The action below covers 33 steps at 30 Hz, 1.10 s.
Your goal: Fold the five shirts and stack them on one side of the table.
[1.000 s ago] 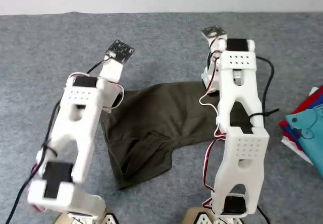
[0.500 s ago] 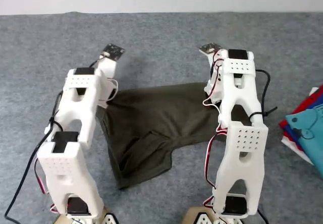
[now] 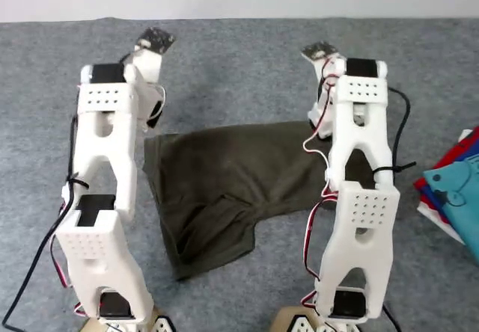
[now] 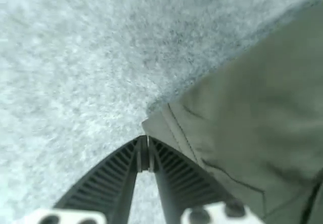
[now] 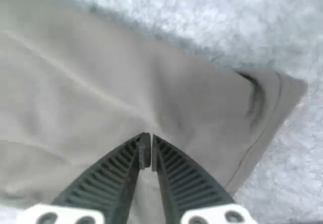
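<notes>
An olive shirt lies partly spread on the grey table between my two arms. Its near part is bunched and creased. My left gripper is shut, its tips above the felt beside the far left corner of the olive shirt. My right gripper is shut, its tips just above the olive shirt near its far right corner. In the high view the left arm and right arm cover both grippers.
A stack of folded shirts in teal, red and blue sits at the table's right edge. Grey felt covers the table, with open room beyond the shirt and at the far left.
My left arm has stretched toward the far side, and the shirt's far left corner has stayed about where it was. The right arm has barely shifted.
</notes>
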Each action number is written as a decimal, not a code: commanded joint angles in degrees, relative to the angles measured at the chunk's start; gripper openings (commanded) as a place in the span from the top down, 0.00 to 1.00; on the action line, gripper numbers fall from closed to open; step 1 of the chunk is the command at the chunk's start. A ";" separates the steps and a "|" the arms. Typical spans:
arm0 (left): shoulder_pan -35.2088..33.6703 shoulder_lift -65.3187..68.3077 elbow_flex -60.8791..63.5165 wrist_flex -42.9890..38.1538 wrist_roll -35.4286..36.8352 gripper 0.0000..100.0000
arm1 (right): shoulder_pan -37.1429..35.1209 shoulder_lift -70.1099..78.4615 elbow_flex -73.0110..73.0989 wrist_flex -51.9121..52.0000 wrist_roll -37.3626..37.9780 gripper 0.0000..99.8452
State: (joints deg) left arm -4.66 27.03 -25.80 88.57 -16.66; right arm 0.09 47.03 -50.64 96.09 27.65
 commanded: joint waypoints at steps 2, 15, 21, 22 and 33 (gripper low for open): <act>-0.26 -0.53 -9.63 6.68 0.44 0.99 | -4.00 -7.43 -5.63 5.41 0.44 0.99; -21.63 -0.53 -11.12 11.78 4.84 0.99 | -13.85 -23.16 11.52 6.90 0.44 0.99; -34.20 -0.53 -9.89 11.78 3.43 0.99 | -22.90 -33.89 32.53 6.64 0.44 0.99; -35.60 -0.53 -9.45 11.78 2.81 0.99 | -25.01 -34.59 34.37 6.55 0.44 0.99; -40.53 -0.53 -5.67 10.99 2.29 0.99 | -42.42 -34.77 39.38 6.37 -0.70 0.80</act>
State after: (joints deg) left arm -44.92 27.03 -31.25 98.86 -13.76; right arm -40.00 16.26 -10.90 100.40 27.74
